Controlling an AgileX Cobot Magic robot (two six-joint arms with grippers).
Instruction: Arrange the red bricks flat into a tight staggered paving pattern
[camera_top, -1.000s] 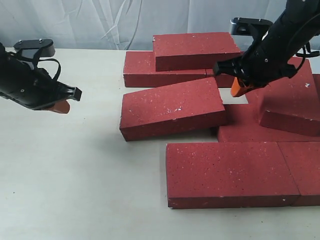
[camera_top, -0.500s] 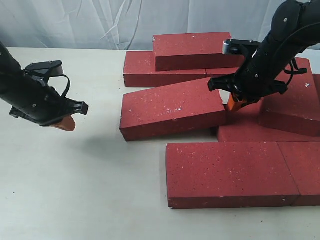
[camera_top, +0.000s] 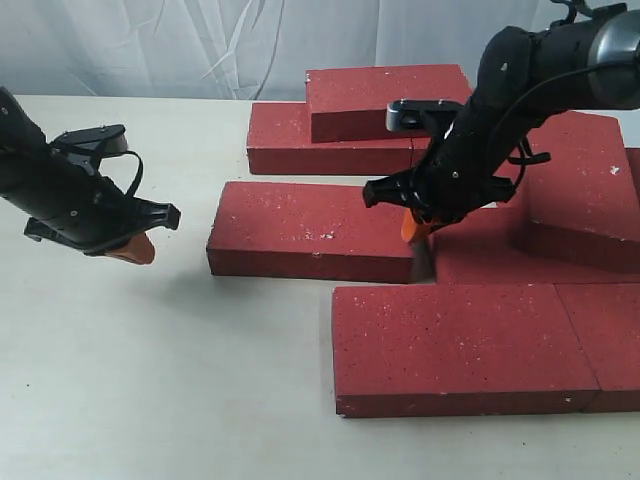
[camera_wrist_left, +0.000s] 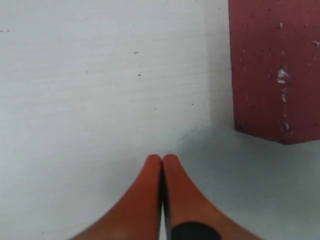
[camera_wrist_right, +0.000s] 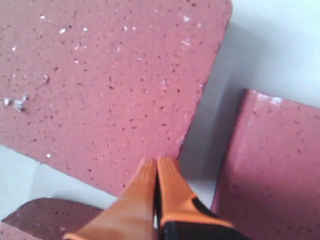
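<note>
Several red bricks lie on the pale table. The middle brick (camera_top: 310, 230) (camera_wrist_right: 110, 85) lies flat, apart from the group, with its right end at my right gripper (camera_top: 412, 232) (camera_wrist_right: 157, 161). That gripper is shut and empty, its orange tips against this brick's end near a corner. A long front brick (camera_top: 460, 345) (camera_wrist_right: 270, 170) lies just in front. My left gripper (camera_top: 135, 248) (camera_wrist_left: 162, 159) hovers shut and empty over bare table, left of the middle brick's end (camera_wrist_left: 274, 70).
At the back, one brick (camera_top: 390, 100) lies stacked on another (camera_top: 320, 140). On the right a tilted brick (camera_top: 585, 190) rests on others, with one more brick (camera_top: 610, 340) at the front right. Bare table (camera_top: 150, 380) spreads left and front.
My right gripper swept left and down, pushing the middle brick leftward; the brick went from tilted on its neighbour to flat. My left gripper dropped slightly toward the table.
</note>
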